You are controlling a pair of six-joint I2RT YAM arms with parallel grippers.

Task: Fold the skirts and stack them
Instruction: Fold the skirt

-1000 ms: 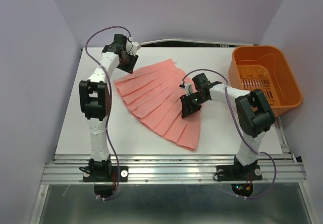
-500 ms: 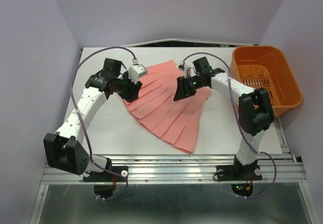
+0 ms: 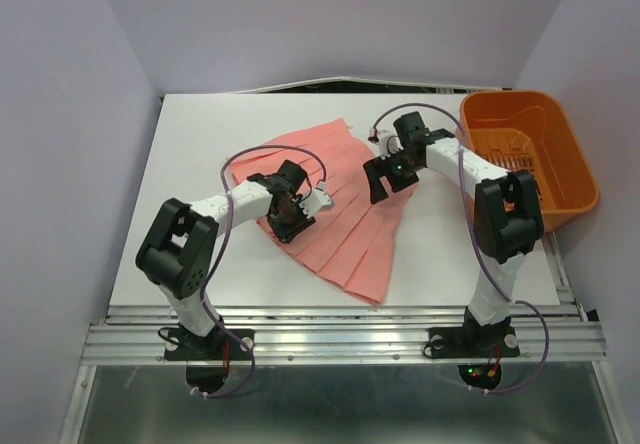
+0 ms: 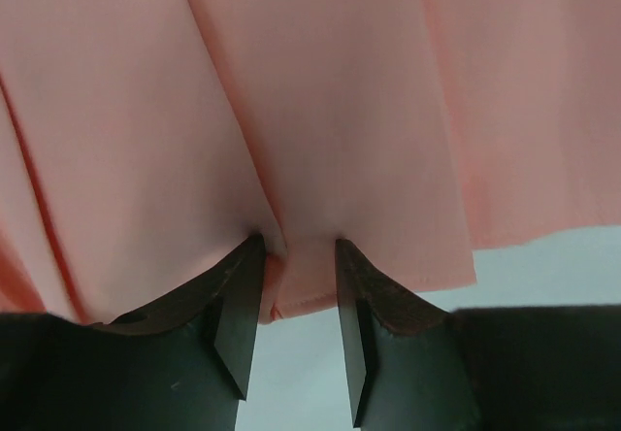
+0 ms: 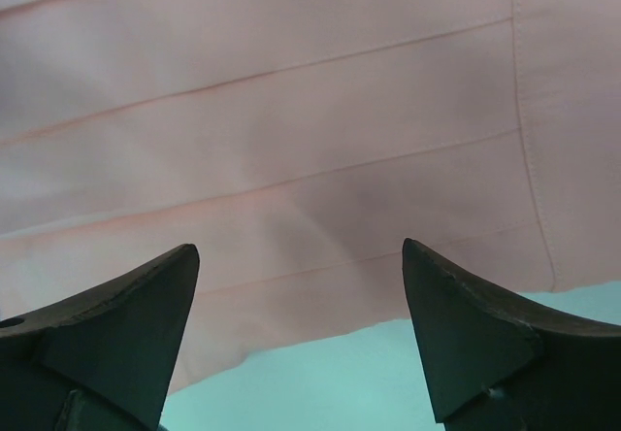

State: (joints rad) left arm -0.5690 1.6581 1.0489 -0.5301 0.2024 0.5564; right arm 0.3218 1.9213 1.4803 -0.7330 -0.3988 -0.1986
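1. Holds the left claw (image 4: 299, 256), still empty, just over the border of the skirt (image 4: 320, 111); jaws narrow, salmon-pink cloth loose below them.
2. Hangs the right claw (image 5: 299, 248) spread wide and holding nothing, just above the pleats near the skirt's opposite border.
3. Finds the one skirt in view lying on the white desk (image 3: 180, 164) between the two arms, its left side under the left claw and its far right side under the right claw; orange basket (image 3: 560, 124) well apart at the right.
4. Reads, judging from the left claw, as a fold still to come: pinch the border and carry it across toward the other side.
5. Hold the pinch firm but lift only a little, to leave the pleats flat rather than fanned out.
6. Travel straight across the pleats, not along them, to land border on border.
7. Lower the right claw first to pin the cloth beside the intended fold line, to stop the whole skirt sliding on the desk.
8. Let go only after laying the folded layer down smooth and square.
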